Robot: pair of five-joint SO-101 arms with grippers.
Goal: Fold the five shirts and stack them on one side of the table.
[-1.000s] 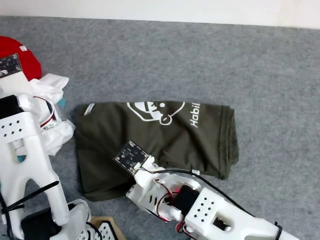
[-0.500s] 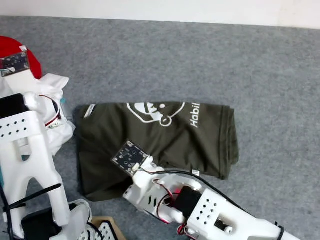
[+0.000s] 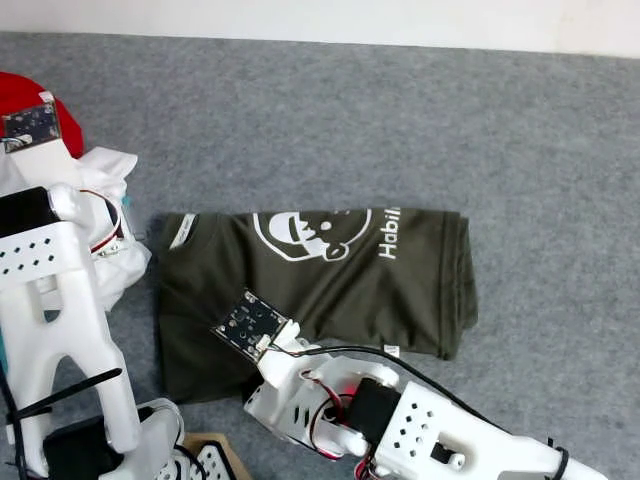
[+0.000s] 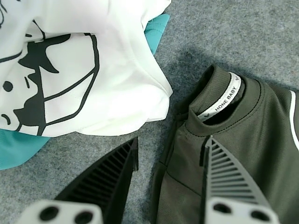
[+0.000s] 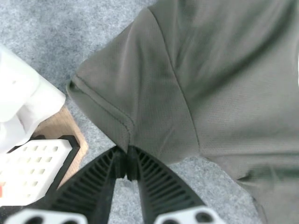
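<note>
A grey, felt-like surface (image 3: 450, 110) runs back to a pale wall (image 3: 400, 20), with broad bare stretches between that wall and the olive shirt (image 3: 400, 290). The shirt lies folded into a wide rectangle, white print upward, its doubled side hem rippled. The right hand (image 5: 126, 151) is clenched on the edge of the shirt's fine-knit sleeve, the stitched hem pinched between its ribbed black fingers, and a wooden board (image 5: 70, 126) sits just beside it. The left hand (image 4: 171, 140) is released, jaws spread, one finger over the shirt's collar end and the other over bare surface. Just ahead of it a rumpled white shirt (image 4: 93, 70) printed in black lies on a teal shirt (image 4: 18, 149). A red shirt (image 3: 15, 88) lies at the surface's edge beside that arm.
</note>
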